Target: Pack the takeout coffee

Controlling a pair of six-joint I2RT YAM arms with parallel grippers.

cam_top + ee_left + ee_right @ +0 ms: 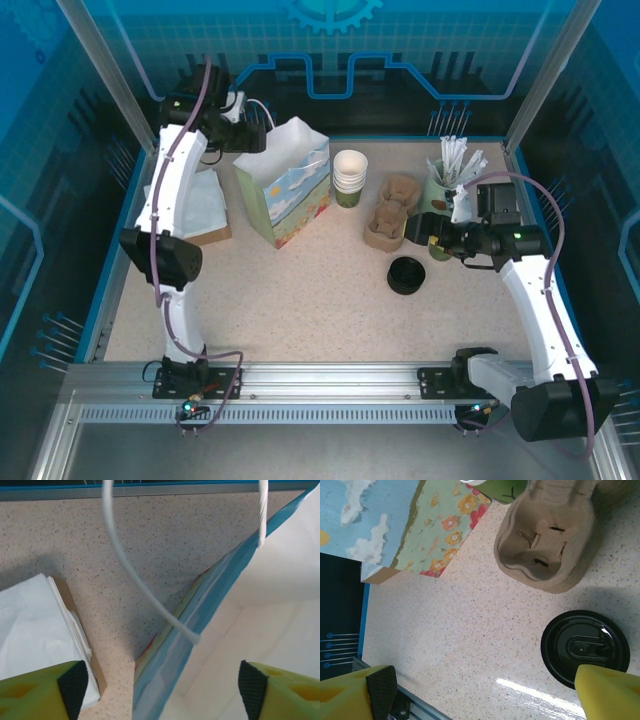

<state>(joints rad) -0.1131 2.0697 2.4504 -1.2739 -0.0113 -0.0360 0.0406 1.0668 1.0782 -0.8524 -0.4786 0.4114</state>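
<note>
- Left gripper (pixel 160 692), fingers apart, straddles one wall of the gift bag (pixel 285 190) at the table's back left.
- Right gripper (pixel 487 687), spread and empty, hovers by the black lid (pixel 406 275) and cup carrier (pixel 392 212).

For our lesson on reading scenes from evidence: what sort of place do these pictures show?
Probably a robot test cell staged as a takeaway coffee counter: an aluminium mounting rail, blue enclosure walls, plus stacked paper cups and a cardboard cup carrier.
</note>
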